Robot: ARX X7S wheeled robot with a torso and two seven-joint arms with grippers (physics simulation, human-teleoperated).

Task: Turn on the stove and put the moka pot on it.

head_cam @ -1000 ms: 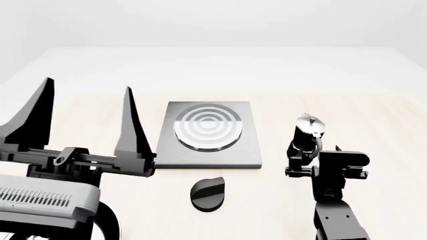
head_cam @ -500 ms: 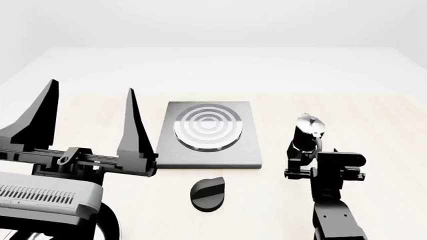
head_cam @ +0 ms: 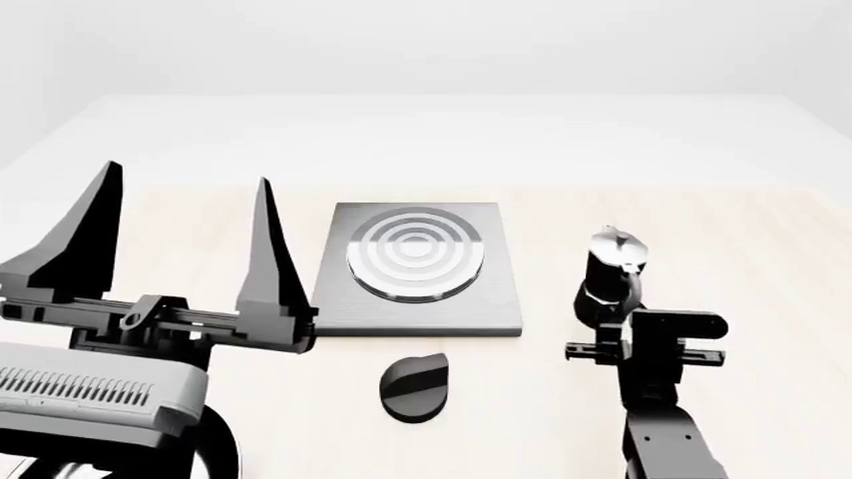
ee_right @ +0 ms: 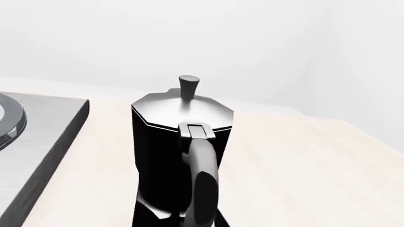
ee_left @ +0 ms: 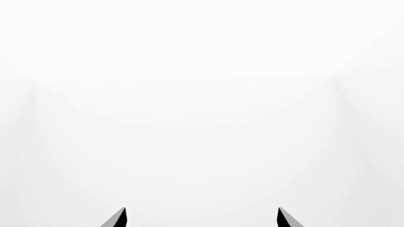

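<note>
moka pot: the small black moka pot (head_cam: 610,274) with a silver lid stands upright on the table (head_cam: 772,289), right of the stove and apart from it; in the right wrist view the moka pot (ee_right: 180,161) fills the middle, its handle (ee_right: 200,182) turned toward the camera.
left claw: at the left of the head view, the left claw (head_cam: 180,239) is raised with its two long black fingers (head_cam: 273,254) pointing up and spread wide, released, grasping nothing; the left wrist view shows only two dark fingertips (ee_left: 118,218) against a blank white background.
stove: the flat grey plate of the stove (head_cam: 415,269) lies on the table in the middle, with a ring burner (head_cam: 414,252) at its centre; an edge of the plate shows in the right wrist view (ee_right: 47,142), beside the pot.
knob: the round black knob (head_cam: 414,388) sits on the table just in front of the plate, apart from it.
right claw: the right claw (head_cam: 606,324) sits low, right in front of the pot on the handle side; whether it is clenched on the handle or released i cannot tell, since its fingertips are hidden.
</note>
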